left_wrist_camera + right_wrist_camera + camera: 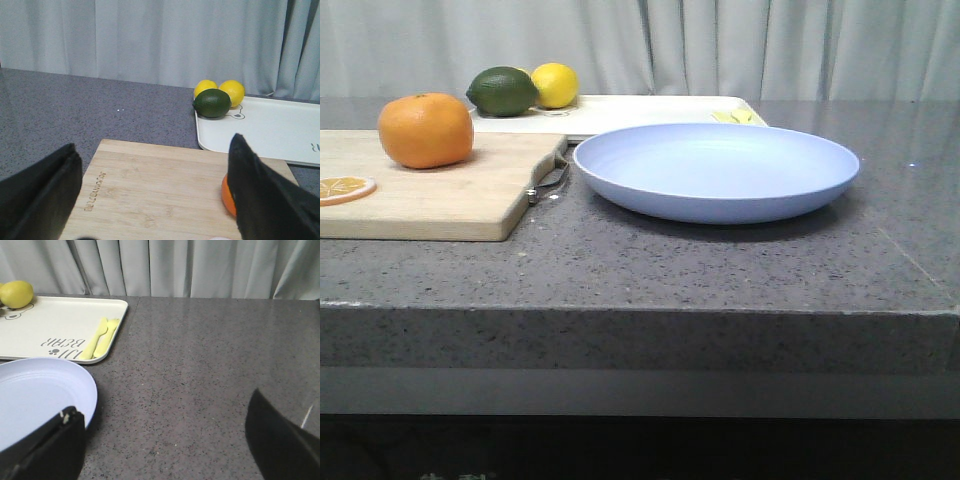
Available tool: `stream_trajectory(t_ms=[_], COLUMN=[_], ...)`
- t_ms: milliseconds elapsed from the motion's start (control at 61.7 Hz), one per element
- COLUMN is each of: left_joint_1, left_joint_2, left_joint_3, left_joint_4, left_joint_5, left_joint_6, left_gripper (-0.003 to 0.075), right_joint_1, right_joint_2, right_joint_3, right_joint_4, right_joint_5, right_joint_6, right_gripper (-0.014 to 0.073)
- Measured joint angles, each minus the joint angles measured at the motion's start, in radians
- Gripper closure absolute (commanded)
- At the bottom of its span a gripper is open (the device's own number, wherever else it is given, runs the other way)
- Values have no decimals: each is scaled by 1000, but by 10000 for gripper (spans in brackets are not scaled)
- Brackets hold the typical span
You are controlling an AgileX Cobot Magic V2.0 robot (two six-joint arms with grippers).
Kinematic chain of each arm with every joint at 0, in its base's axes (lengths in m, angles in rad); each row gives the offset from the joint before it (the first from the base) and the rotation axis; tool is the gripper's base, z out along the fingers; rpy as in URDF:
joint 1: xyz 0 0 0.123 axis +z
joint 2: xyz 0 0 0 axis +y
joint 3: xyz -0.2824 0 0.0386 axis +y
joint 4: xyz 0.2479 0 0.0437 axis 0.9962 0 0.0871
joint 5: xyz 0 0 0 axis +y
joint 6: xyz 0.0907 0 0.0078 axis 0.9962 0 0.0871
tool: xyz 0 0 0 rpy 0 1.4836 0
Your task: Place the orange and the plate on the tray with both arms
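Observation:
The orange [425, 130] sits on the wooden cutting board [450, 195] at the left. The lavender-blue plate [716, 170] lies on the counter in the middle. The cream tray [650, 108] lies behind both. Neither gripper shows in the front view. In the left wrist view the left gripper [155, 175] is open over the board [150, 190], with the orange [228, 196] mostly hidden behind one finger [260, 195] and the tray [265, 127] beyond. The right gripper [165, 435] is open over bare counter, the plate [40, 400] beside one finger [50, 445].
A green lime [503, 91] and a yellow lemon [555, 84] rest on the tray's far left end; a second lemon [206, 87] shows in the left wrist view. Yellow cutlery [100, 337] lies on the tray. An orange slice [342, 187] lies on the board. Curtains hang behind.

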Motion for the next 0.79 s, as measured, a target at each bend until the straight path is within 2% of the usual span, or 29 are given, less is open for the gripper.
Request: stream_trajectory(t_ms=[130, 308, 486, 665, 795], left_joint_1=[-39, -163, -267, -326, -353], left_joint_2=[105, 320, 564, 767, 876], left_joint_3=[-82, -261, -485, -710, -840], left_joint_4=[-4, 20, 26, 26, 26], left_joint_5=[42, 143, 345, 547, 646], left_joint_6=[0, 0, 2, 1, 1], left_gripper=[155, 155, 155, 155, 155], right_joint_1=[0, 0, 0, 0, 0], right_joint_2=[0, 0, 0, 0, 0], right_joint_3=[0, 0, 0, 0, 0], right_joint_4=[0, 0, 0, 0, 0], right_joint_5=[-2, -4, -8, -8, -8], right_joint_6=[0, 0, 0, 0, 0], right_gripper=[-58, -58, -58, -58, -58])
